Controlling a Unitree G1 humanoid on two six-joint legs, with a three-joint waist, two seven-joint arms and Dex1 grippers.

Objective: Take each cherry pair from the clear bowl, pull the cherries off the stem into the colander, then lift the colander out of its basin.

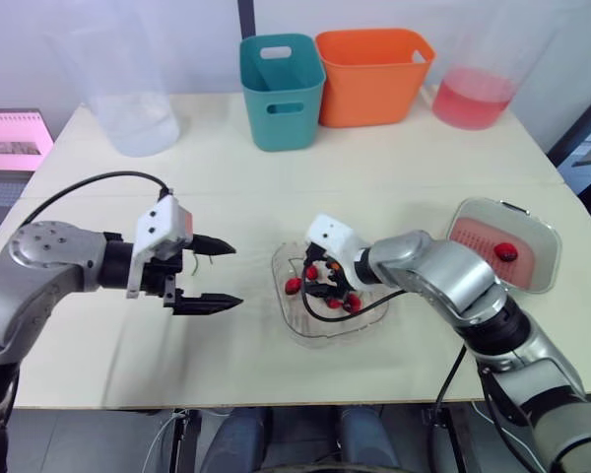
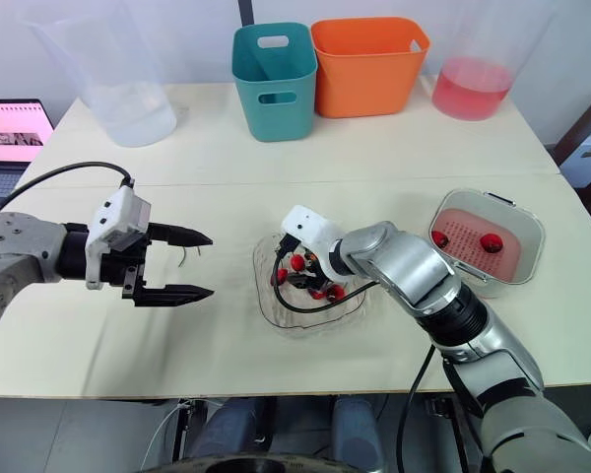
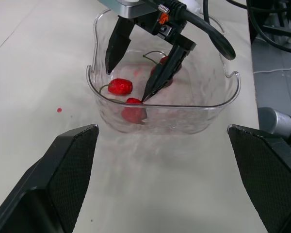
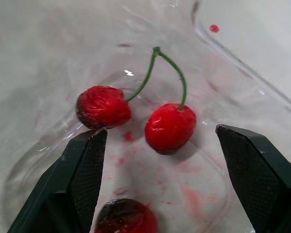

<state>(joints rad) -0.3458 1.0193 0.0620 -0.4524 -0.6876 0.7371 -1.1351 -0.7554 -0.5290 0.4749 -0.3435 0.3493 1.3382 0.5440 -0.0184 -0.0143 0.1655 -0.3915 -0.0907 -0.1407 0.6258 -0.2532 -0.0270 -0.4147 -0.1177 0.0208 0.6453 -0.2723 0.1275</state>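
The clear bowl (image 1: 297, 330) sits at the table's middle front, with several red cherries in it. My right gripper (image 1: 325, 287) is down inside the bowl and open. Between its black fingers (image 4: 85, 174) lies a cherry pair (image 4: 170, 127) joined by a green stem (image 4: 157, 68). A third cherry (image 4: 126, 217) lies nearer the wrist. My left gripper (image 1: 236, 275) hovers open and empty to the left of the bowl, pointing at it. At the right stands the pink colander (image 1: 478, 236) in its clear basin (image 1: 550, 258), holding two cherries (image 2: 490, 242).
A teal bin (image 1: 281, 89) and an orange bin (image 1: 372, 74) stand at the back. A clear jug (image 1: 128, 94) is back left, a jug of pink liquid (image 1: 478, 89) back right. A thin green stem (image 2: 184, 258) lies by the left gripper.
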